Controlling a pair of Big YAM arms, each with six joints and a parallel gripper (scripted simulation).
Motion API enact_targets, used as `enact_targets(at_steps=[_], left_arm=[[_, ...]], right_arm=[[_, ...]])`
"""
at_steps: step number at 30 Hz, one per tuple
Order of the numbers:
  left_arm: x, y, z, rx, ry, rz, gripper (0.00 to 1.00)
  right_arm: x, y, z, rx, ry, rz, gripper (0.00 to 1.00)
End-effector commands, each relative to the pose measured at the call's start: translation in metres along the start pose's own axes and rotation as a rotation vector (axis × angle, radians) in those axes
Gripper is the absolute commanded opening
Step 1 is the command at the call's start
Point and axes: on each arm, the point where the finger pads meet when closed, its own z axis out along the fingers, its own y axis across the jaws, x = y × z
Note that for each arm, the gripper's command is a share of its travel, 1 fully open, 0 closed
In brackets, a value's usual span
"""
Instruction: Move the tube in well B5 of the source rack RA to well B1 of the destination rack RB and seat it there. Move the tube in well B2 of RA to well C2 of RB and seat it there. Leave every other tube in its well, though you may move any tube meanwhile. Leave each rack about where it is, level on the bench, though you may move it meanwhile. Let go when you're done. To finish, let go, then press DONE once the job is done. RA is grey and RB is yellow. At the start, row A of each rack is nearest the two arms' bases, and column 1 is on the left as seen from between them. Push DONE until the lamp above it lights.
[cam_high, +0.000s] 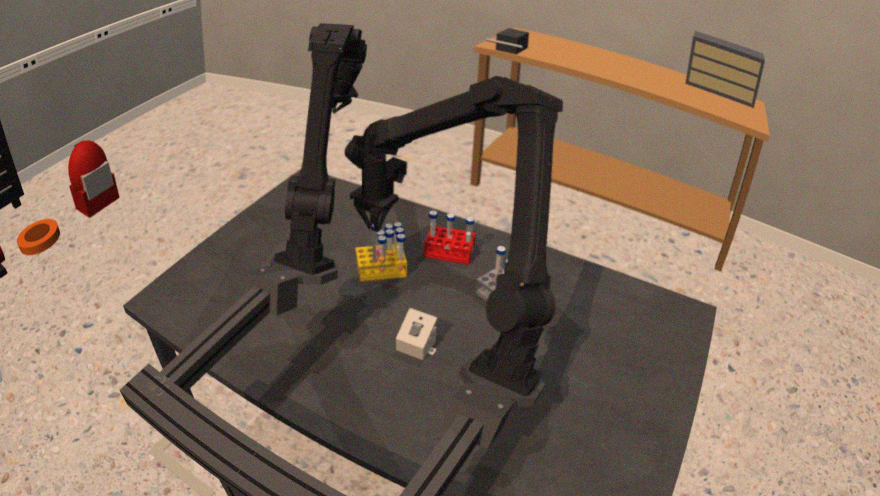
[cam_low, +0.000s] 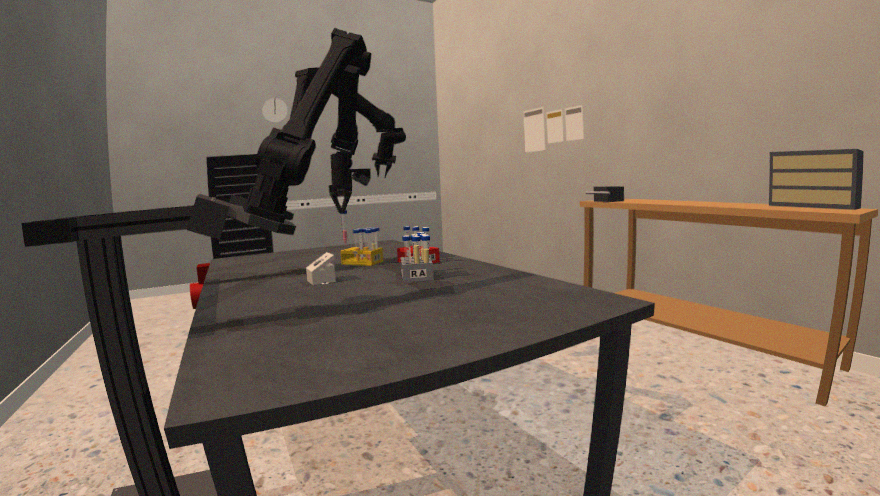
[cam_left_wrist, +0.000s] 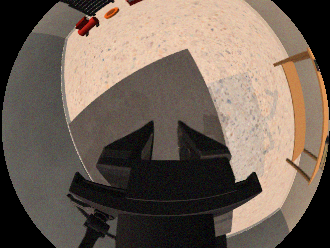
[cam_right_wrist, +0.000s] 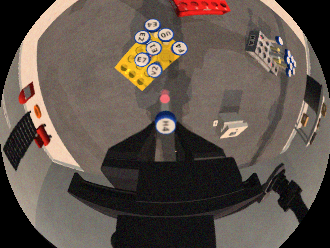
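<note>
Across the top view: left jaws (cam_high: 336, 108) (cam_low: 383, 172) are partly spread with nothing between, up high. Right jaws (cam_high: 374, 225) (cam_low: 342, 210) pinch a blue-capped tube (cam_low: 344, 228) (cam_right_wrist: 165, 123), pink at its lower end, hanging near the yellow rack (cam_high: 382, 274) (cam_low: 351, 261) (cam_right_wrist: 143, 88). Yellow rack holds seven other tubes. White button box (cam_high: 411, 343) (cam_low: 321, 274) (cam_right_wrist: 233, 129) sits on the surface (cam_high: 345, 369) (cam_low: 369, 345). Red rack (cam_high: 446, 255) (cam_low: 436, 255) (cam_right_wrist: 202, 10) holds three tubes. Grey rack (cam_high: 484, 291) (cam_low: 406, 272) (cam_right_wrist: 253, 41) holds several, partly hidden behind the right arm in the top view.
</note>
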Motion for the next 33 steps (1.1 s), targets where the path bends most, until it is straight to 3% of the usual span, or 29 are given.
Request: enact_targets(at_steps=[1, 3, 7, 8, 13, 33], left_arm=[[-0.015, -0.005, -0.013, 0.021, -0.031, -0.013, 0.30], [-0.015, -0.005, -0.013, 0.021, -0.031, -0.013, 0.30], [-0.015, -0.005, -0.013, 0.021, -0.031, -0.013, 0.30], [-0.015, -0.005, -0.013, 0.021, -0.031, -0.013, 0.30], [-0.015, -0.005, -0.013, 0.021, -0.031, -0.013, 0.30], [-0.015, -0.005, -0.013, 0.021, -0.031, -0.013, 0.30]], right_arm=[[0.002, 0.026, -0.013, -0.026, -0.010, 0.013, 0.00], [-0.016, 0.020, -0.006, -0.014, -0.009, 0.043, 0.00], [-0.019, 0.022, -0.006, -0.014, -0.009, 0.043, 0.00], [-0.023, 0.025, -0.018, -0.034, -0.017, 0.044, 0.00], [-0.026, 0.029, -0.007, -0.014, -0.009, 0.022, 0.00], [-0.046, 0.050, -0.008, -0.016, -0.008, 0.020, 0.00]])
